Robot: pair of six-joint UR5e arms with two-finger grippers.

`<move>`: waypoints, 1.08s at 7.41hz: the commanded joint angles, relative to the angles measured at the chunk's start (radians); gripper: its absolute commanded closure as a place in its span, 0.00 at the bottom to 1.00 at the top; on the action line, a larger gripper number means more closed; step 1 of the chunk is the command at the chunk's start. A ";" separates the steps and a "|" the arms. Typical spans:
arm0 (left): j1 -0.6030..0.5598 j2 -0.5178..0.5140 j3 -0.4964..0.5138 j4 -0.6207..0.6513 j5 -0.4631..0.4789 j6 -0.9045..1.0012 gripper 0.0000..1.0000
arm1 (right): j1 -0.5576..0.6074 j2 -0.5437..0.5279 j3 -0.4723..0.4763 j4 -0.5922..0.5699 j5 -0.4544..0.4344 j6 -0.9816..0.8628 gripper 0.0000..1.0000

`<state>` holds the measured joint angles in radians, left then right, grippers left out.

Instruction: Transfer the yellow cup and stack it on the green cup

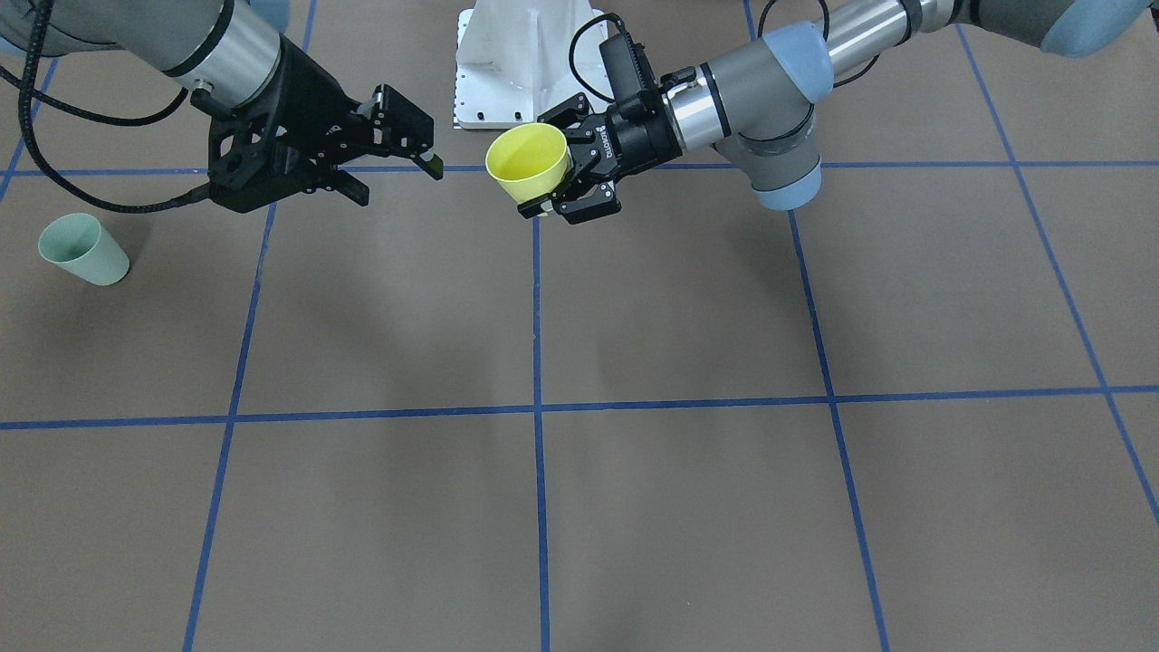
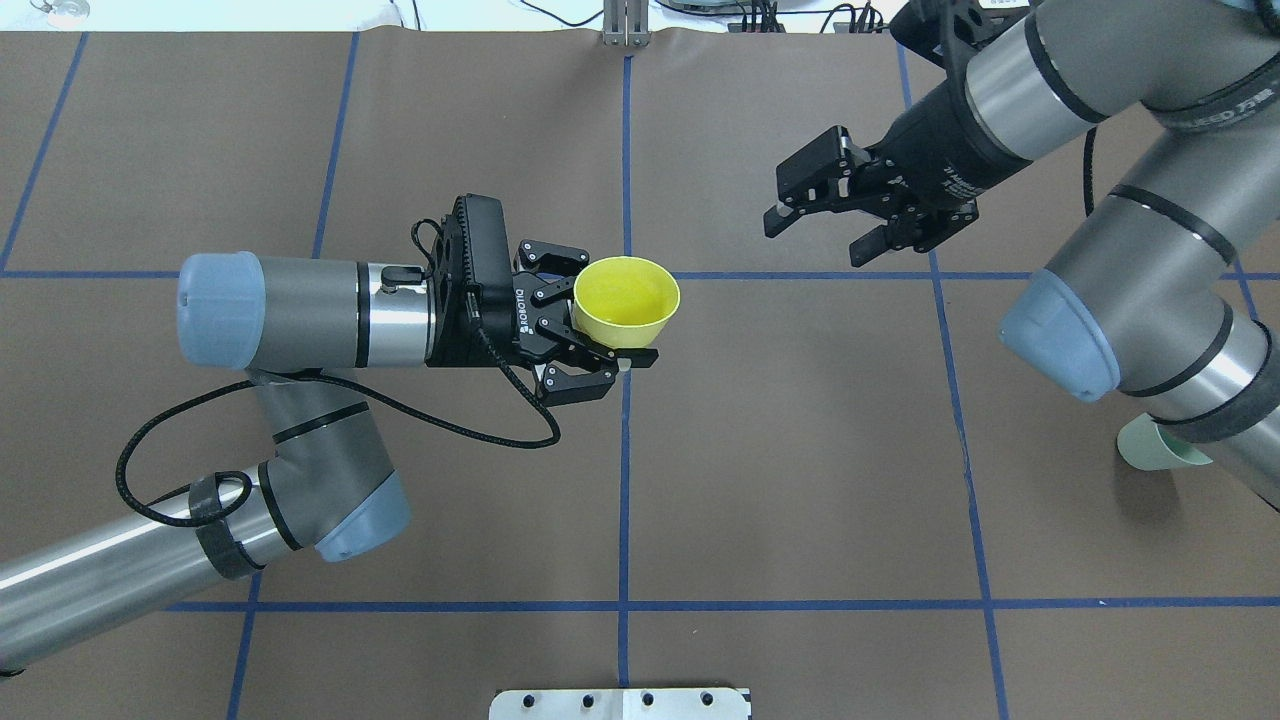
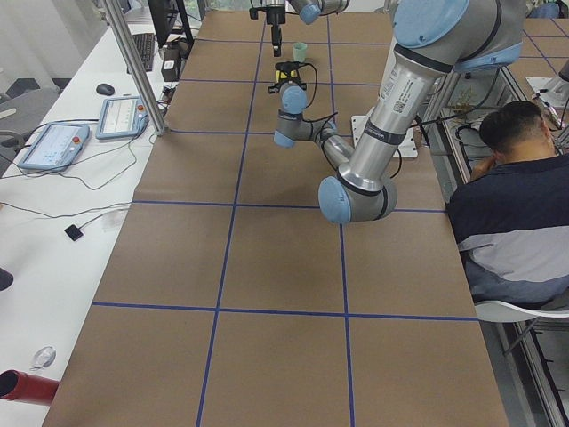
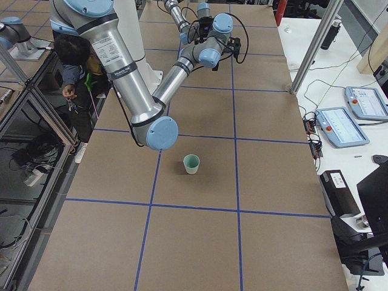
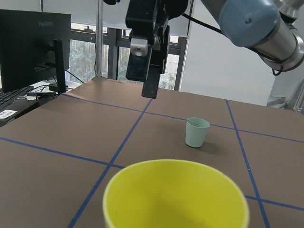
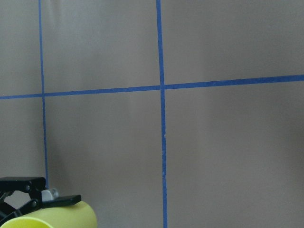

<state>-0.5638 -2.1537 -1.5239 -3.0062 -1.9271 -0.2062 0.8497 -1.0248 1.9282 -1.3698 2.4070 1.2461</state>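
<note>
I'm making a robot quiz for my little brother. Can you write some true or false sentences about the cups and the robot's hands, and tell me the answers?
1. The left gripper is holding the yellow cup. True.
2. The green cup is lying on its side. False: it stands upright on the table, open end up.
3. The right gripper is open and has nothing in it. True.
4. The yellow cup is already stacked on the green cup. False: the two are far apart. The yellow one is held up near the middle of the table, and the green one is off on the robot's right side.
</note>
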 commanded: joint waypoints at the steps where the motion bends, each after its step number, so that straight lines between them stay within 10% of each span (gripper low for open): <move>1: -0.001 0.001 0.014 0.010 0.002 0.140 1.00 | -0.058 0.026 0.009 -0.006 -0.046 0.028 0.00; 4: 0.001 0.003 0.028 0.013 0.002 0.137 1.00 | -0.205 0.057 0.034 -0.006 -0.304 0.099 0.00; 8: 0.001 0.009 0.028 0.012 0.000 0.136 1.00 | -0.209 0.060 0.031 -0.022 -0.316 0.099 0.00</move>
<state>-0.5630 -2.1474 -1.4957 -2.9931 -1.9256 -0.0700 0.6424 -0.9653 1.9616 -1.3882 2.0940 1.3450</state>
